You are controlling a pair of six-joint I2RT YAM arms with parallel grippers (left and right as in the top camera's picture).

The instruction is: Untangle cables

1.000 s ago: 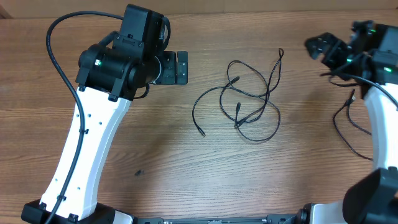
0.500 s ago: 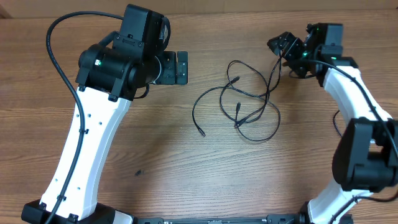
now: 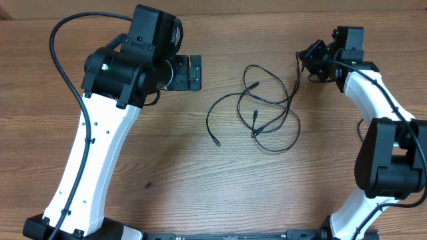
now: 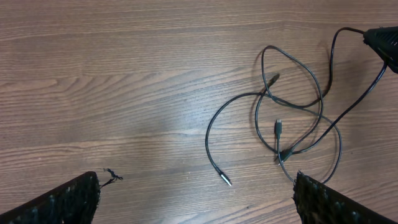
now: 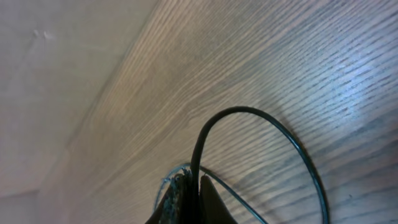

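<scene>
Two arms, two grippers. Thin black cables point(image 3: 255, 116): one loose tangle of overlapping loops, mid brown wood-grain table point(image 3: 167, 153). Cord count unclear; at least three small plug ends show. Left gripper point(image 3: 194, 72) spread wide, apart from tangle. Right gripper point(image 3: 305, 56) clenched on tangle's upper-right strand.

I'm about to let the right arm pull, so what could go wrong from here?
1. The right gripper is shut on one thin strand of the cables. Pulling may tighten the crossing instead of freeing it.
2. The left gripper is open and off to the side, so nothing pins the tangle. The whole bundle may simply drag along.
3. The grip sits right at the fingertips, so the cord could slip out.
</scene>
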